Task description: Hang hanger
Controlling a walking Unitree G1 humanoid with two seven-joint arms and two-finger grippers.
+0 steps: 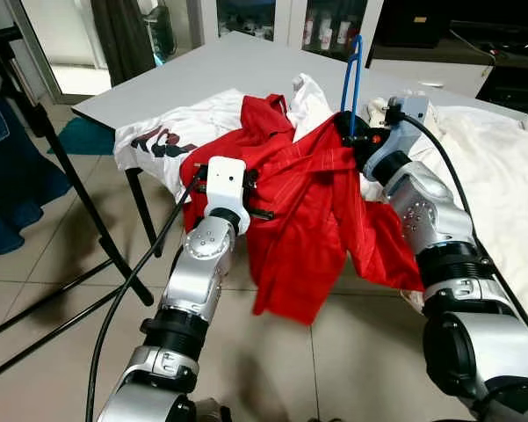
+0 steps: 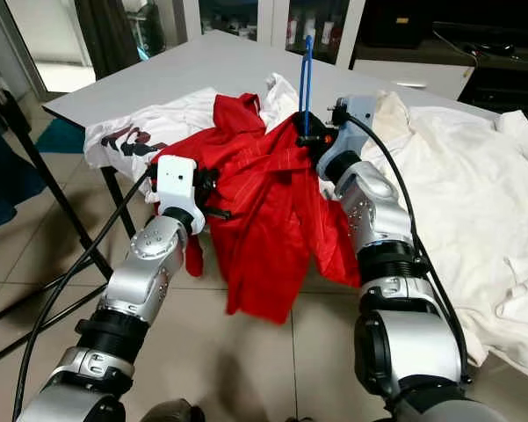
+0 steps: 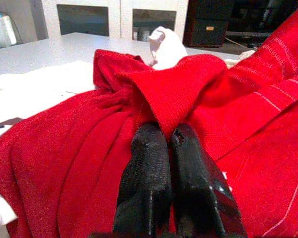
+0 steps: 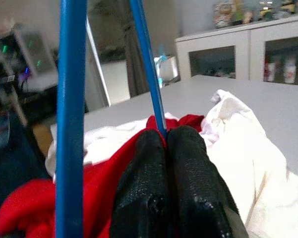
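A red shirt (image 1: 299,220) hangs off the front edge of the grey table (image 1: 237,66), partly lifted by both arms. A blue hanger (image 1: 355,83) sticks up out of the shirt's neck, its closed, looped end pointing upward. My right gripper (image 4: 166,136) is shut on the blue hanger (image 4: 149,69) where it enters the cloth. At the shirt's left side my left gripper (image 3: 168,134) is shut on a fold of the red shirt (image 3: 178,89). The hanger's lower part is hidden inside the fabric.
A white printed shirt (image 1: 171,132) lies on the table to the left, and cream cloth (image 2: 474,193) covers its right side. A black tripod stand (image 1: 79,202) rises at the left over the tiled floor. Cabinets (image 1: 334,22) stand behind the table.
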